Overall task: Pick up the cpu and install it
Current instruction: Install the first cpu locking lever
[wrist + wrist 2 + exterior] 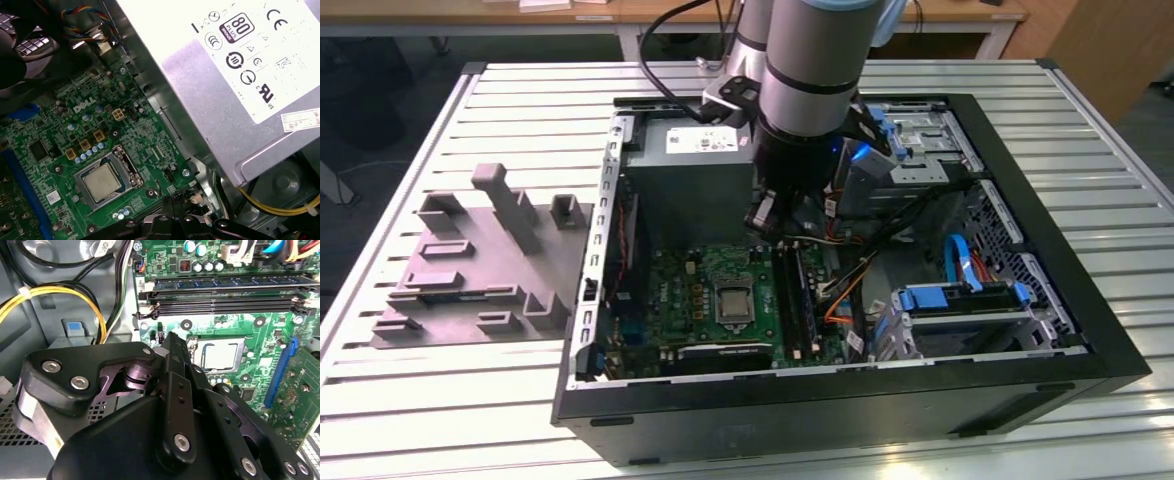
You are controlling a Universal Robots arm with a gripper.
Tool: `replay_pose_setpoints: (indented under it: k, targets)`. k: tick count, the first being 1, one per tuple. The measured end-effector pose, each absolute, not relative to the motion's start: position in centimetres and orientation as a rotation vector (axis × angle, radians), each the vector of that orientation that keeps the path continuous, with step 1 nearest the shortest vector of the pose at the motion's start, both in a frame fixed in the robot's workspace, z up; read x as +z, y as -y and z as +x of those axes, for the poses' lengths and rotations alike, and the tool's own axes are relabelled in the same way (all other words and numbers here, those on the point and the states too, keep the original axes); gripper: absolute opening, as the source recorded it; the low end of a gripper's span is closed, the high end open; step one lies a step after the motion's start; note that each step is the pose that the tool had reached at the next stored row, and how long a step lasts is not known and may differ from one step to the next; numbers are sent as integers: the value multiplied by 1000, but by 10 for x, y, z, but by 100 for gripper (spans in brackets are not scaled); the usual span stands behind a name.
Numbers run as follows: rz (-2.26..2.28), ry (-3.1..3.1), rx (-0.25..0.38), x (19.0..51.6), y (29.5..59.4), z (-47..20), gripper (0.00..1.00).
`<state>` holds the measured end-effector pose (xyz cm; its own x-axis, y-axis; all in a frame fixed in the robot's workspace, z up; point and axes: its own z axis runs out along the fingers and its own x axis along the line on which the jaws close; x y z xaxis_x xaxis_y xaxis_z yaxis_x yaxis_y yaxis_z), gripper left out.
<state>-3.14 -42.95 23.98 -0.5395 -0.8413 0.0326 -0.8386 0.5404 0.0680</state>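
The cpu (731,303) is a pale silvery square lying flat inside the metal-framed socket (127,165) on the green motherboard (680,300). Both wrist views show the cpu (102,181) (220,355) from above. My gripper (767,222) hangs inside the open computer case, above the board's far edge beside the power supply. It stands apart from the cpu. In the second wrist view the black fingers (175,370) lie together to a point with nothing between them. The fingertips (175,202) also show in the first wrist view, short of the socket.
The grey power supply (687,170) stands close to the arm. Memory slots (225,295) run beside the socket. Yellow and black cables (60,295) hang near the gripper. A blue-handled drive cage (961,300) fills the exterior view's right. A grey moulded tray (467,260) lies on the slatted table.
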Motion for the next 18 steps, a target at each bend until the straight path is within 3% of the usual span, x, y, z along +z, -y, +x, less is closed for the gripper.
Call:
replay_pose_setpoints:
  k: [18]
  targets:
    - [1479, 2705, -76, 237, 427, -34, 11]
